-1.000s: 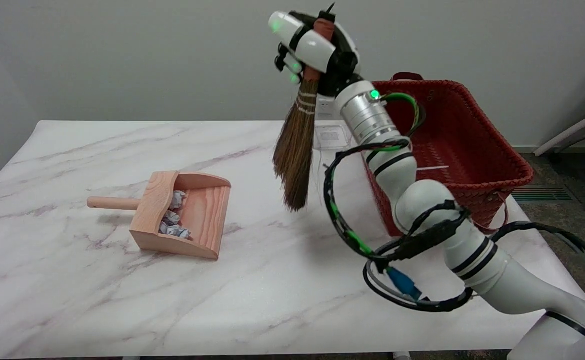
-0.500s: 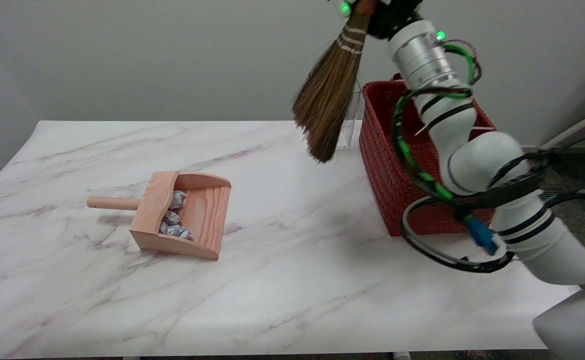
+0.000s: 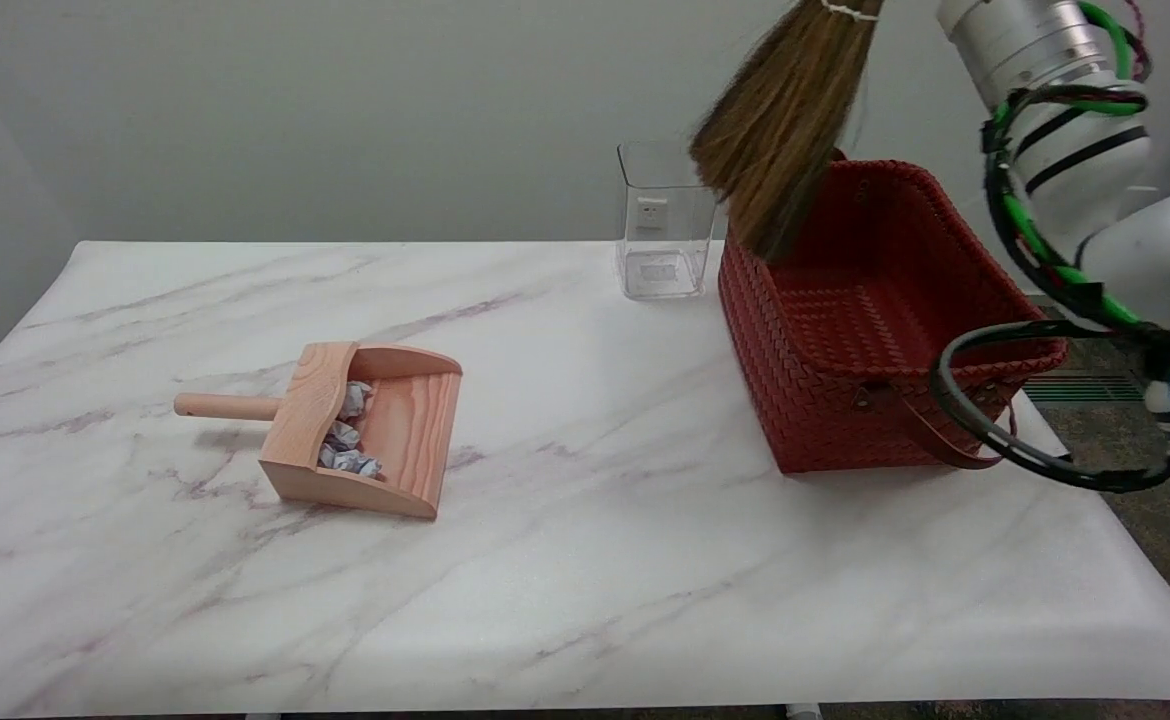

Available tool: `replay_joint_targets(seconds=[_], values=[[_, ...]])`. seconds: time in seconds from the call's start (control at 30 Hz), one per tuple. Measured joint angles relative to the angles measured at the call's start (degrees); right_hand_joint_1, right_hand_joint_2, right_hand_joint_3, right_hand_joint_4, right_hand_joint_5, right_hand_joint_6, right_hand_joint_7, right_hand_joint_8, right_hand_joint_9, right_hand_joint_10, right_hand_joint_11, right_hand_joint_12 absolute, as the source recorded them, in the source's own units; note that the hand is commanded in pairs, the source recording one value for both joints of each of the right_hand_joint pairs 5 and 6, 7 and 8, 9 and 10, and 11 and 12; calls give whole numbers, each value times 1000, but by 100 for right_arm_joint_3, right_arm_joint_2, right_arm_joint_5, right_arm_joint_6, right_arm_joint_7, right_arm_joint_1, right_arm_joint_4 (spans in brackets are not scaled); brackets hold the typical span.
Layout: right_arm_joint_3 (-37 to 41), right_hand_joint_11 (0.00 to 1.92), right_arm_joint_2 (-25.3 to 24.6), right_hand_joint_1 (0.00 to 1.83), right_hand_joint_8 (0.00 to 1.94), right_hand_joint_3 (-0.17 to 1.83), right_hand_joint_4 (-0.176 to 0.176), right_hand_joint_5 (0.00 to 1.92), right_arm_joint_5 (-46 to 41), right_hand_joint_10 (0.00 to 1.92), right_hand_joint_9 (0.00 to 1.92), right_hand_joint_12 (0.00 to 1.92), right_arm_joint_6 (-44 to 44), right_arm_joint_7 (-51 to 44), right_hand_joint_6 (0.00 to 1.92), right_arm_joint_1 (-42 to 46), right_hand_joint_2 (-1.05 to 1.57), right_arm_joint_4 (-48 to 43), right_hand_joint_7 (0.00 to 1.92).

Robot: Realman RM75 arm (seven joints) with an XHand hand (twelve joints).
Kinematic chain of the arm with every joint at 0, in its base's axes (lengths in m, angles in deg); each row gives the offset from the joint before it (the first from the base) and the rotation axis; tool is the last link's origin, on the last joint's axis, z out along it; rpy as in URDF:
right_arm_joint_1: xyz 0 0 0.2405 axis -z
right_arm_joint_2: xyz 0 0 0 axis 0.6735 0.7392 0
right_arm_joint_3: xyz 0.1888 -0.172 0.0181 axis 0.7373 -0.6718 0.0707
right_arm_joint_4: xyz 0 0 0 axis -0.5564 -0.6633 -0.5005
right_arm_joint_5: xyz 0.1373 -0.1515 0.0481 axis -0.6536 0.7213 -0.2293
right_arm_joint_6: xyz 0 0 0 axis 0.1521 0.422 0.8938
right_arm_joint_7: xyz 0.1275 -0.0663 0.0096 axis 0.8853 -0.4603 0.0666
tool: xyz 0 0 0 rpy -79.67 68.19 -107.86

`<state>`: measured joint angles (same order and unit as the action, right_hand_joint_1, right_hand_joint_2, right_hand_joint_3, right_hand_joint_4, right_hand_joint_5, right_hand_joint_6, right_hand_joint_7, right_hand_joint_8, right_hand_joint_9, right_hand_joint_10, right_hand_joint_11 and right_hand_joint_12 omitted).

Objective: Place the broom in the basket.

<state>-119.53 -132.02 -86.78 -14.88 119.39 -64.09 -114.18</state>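
Note:
Only the brown bristle head of the broom (image 3: pixel 780 140) shows, hanging from the picture's top edge and slanting down to the left. Its tips are over the far left corner of the red woven basket (image 3: pixel 845 430), above the rim. The broom's handle and my right hand are beyond the top edge, out of view. Only the right arm's silver wrist (image 3: pixel 1020 40) and cabled forearm show at the upper right. The basket stands on the table's right side, and what shows of its inside is bare.
A clear square container (image 3: pixel 663 225) stands just left of the basket at the back. A wooden dustpan (image 3: pixel 375 430) with crumpled paper (image 3: pixel 345 440) lies left of centre on the white marble table (image 3: pixel 595 560). The table's right edge runs close past the basket.
The right arm has swung up and to the right, carrying the broom from over the table's middle to above the basket's far left corner. The hand has left the picture at the top.

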Motion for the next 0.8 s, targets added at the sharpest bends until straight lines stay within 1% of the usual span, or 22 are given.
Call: replay_joint_targets(seconds=[0.17, 0.3, 0.57, 0.8], values=[[476, 1853, 250, 1192, 1920, 332, 0, 1920, -185, 1919, 1919, 1853, -358, -10, 1920, 354, 1571, 93, 1920], [665, 1854, 388, 1192, 1920, 331, 0, 1920, -283, 1920, 1920, 1854, -589, -25, 1920, 583, 1571, 209, 1920], [754, 1857, 551, 1189, 1920, 331, 0, 1920, -396, 1918, 1918, 1857, -982, -180, 1920, 814, 1571, 476, 1920], [790, 1855, 636, 1180, 1920, 317, 0, 1920, -461, 1912, 1912, 1855, -1393, -513, 1920, 903, 1571, 791, 1920]])
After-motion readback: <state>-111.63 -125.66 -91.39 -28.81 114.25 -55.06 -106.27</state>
